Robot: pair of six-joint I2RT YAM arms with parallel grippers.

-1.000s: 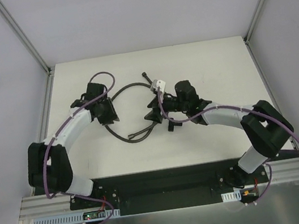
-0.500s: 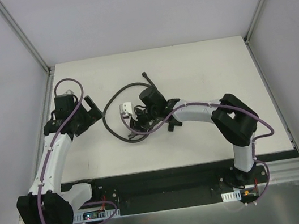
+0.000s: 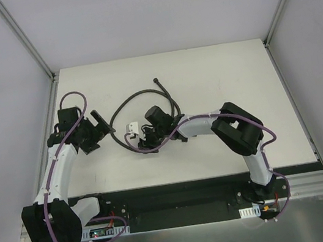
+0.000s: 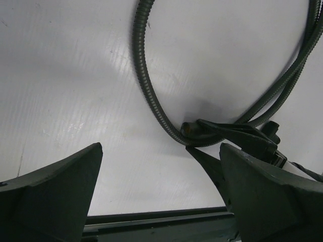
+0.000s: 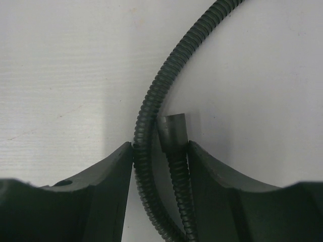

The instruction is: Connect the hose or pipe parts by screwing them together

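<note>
A dark grey corrugated hose point(image 3: 117, 108) curls in a loop across the middle of the white table, and one small end fitting point(image 3: 156, 80) lies toward the back. My right gripper point(image 5: 160, 147) sits low over the loop. Two runs of the hose stand between its fingers: a corrugated length point(image 5: 146, 126) touches the left finger, and a run ending in a smooth dark fitting point(image 5: 173, 130) touches the right finger. My left gripper point(image 4: 160, 147) is open and holds nothing. It stands to the left of the hose point(image 4: 144, 75), apart from it. From above, the left gripper point(image 3: 95, 132) is well left of the right gripper point(image 3: 142, 139).
Purple cables point(image 3: 77, 98) run along both arms. Aluminium frame posts point(image 3: 24, 38) stand at the table's back corners, with grey walls behind them. A black base plate point(image 3: 174, 196) lines the near edge. The right arm's elbow point(image 3: 238, 133) stretches across the right half of the table.
The left gripper opened and drew back to the left. The right arm swung left onto the hose loop, and its jaws narrowed until they touched both runs.
</note>
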